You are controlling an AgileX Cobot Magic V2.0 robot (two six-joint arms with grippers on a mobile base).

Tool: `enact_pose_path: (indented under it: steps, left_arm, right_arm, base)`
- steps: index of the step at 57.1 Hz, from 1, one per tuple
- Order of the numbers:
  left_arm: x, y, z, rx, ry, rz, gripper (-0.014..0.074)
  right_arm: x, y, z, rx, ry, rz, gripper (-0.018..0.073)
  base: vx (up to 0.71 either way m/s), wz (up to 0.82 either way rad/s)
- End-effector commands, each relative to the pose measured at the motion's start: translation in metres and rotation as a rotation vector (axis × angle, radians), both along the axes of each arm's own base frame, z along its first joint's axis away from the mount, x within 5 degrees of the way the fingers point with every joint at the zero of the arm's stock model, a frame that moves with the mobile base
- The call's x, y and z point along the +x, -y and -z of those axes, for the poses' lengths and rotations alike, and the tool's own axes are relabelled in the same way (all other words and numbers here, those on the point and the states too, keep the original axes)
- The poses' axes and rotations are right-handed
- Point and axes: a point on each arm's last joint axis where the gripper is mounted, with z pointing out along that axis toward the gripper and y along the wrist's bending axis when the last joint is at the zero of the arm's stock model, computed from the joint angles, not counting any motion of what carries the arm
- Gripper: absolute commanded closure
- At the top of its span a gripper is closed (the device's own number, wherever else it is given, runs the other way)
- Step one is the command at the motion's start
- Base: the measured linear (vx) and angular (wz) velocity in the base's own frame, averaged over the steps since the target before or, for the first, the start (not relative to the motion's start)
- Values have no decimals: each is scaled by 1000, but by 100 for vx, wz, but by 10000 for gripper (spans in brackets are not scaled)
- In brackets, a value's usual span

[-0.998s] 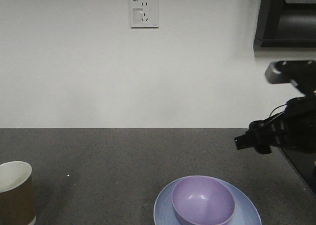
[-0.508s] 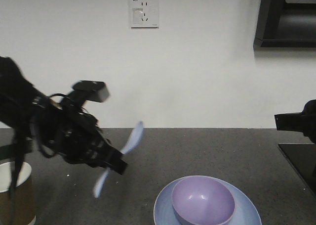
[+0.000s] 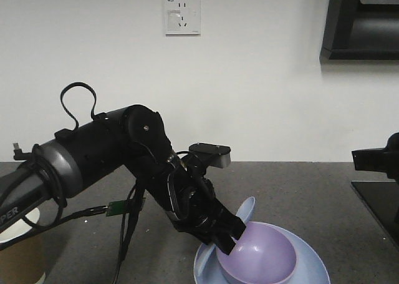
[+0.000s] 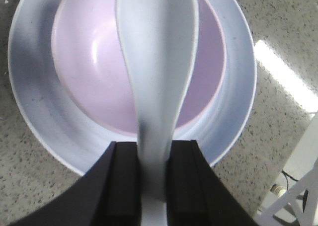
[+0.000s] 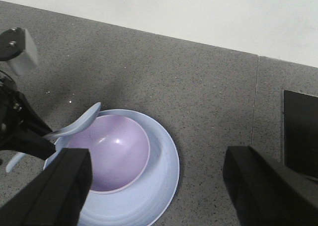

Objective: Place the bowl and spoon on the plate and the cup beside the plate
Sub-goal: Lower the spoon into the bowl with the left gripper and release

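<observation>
Far to the left of the left jaws, at the near edge of the worktop (image 3: pixel 299 184), the cup (image 3: pixel 19 259) stands upright, well apart from them. The left arm (image 3: pixel 100 153) slopes down and rightward, and the left jaws are pinched narrow on the handle of the spoon (image 4: pixel 156 77). Its scoop juts out straight ahead of them, over the bowl (image 4: pixel 84 72). The bowl sits inside the plate (image 4: pixel 30 97), just beneath and in front of the jaw tips. Whether the spoon touches the bowl's rim yet I cannot tell.

The step in hand seems to be laying the spoon down. To do it well, sink until the scoop bears on the bowl or plate before letting go, so nothing drops or clatters out. Part the jaws slowly, then draw back along the line of the handle, so the tips neither drag the spoon nor shove the bowl off centre.

Furthest right, the right jaws are spread wide and hold nothing, hanging high with the plate below them; the cup awaits its place beside the plate
</observation>
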Motion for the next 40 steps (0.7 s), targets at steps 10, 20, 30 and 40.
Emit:
enact_pose_path:
  steps: [10,20,30,40]
  left_arm:
    - [-5,3,-21,-63,24,0,574]
    - [-3,7,-22,-87,42,-10,451]
    - [-2,8,-23,-101,51,-20,271]
    - [-2,8,-23,-103,55,-23,141]
  right_arm:
    - [-3,2,-16,13,100,11,-22]
    - [-4,2,-16,21,96,12,-22]
    - [-4,2,-15,18,86,11,-22]
    - [-5,2,-14,16,76,10,-22]
  base:
    - [0,0]
    - [0,0]
    - [0,0]
    - [0,0]
